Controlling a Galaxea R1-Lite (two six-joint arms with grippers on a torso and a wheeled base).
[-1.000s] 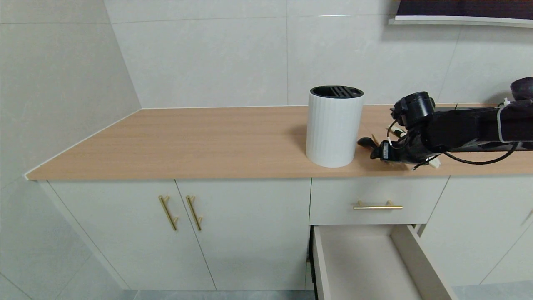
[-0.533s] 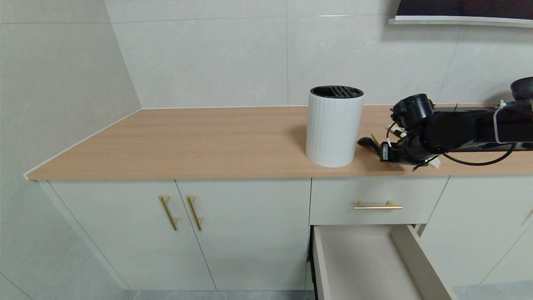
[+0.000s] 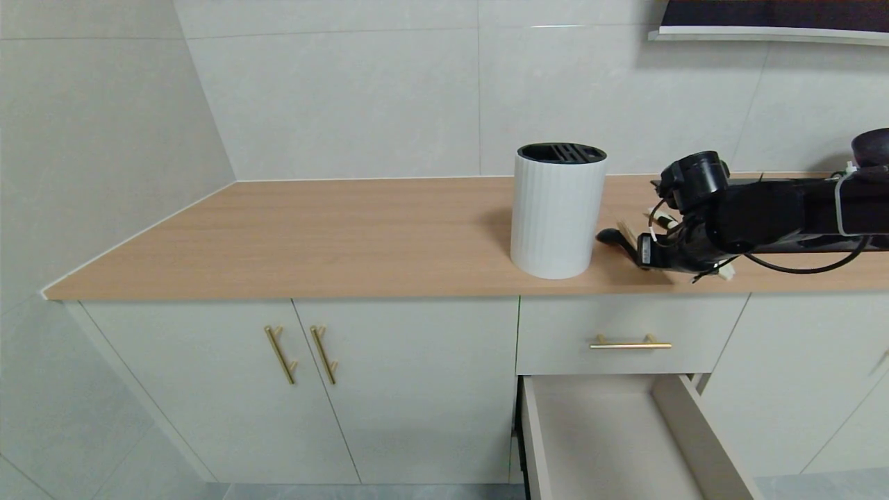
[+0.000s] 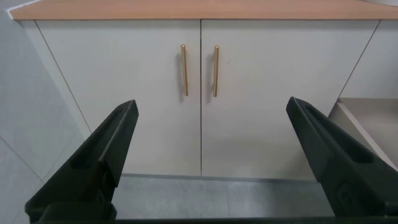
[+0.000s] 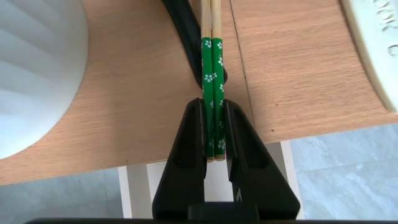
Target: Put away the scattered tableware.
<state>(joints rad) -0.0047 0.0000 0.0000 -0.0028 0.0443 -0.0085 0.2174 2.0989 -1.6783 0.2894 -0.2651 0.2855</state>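
**Right pincer pinching chopsticks at the bench's front edge**

A long wooden bench (image 3: 347,236) runs along a tiled wall, with pale cupboard doors (image 4: 261,93) under it. Below its right part, a drawer (image 3: 611,430) stands pulled open. A white ribbed holder (image 3: 558,215) stands upright near the front edge. The left pincer (image 4: 211,106) is low in front of the doors, its fingers spread wide. The right pincer (image 5: 213,115) is at the front edge beside the holder, pressed onto a pair of chopsticks (image 5: 212,56) at their green flowered ends. The chopsticks point toward the back edge and cross a black utensil (image 5: 180,31) lying on the bench.
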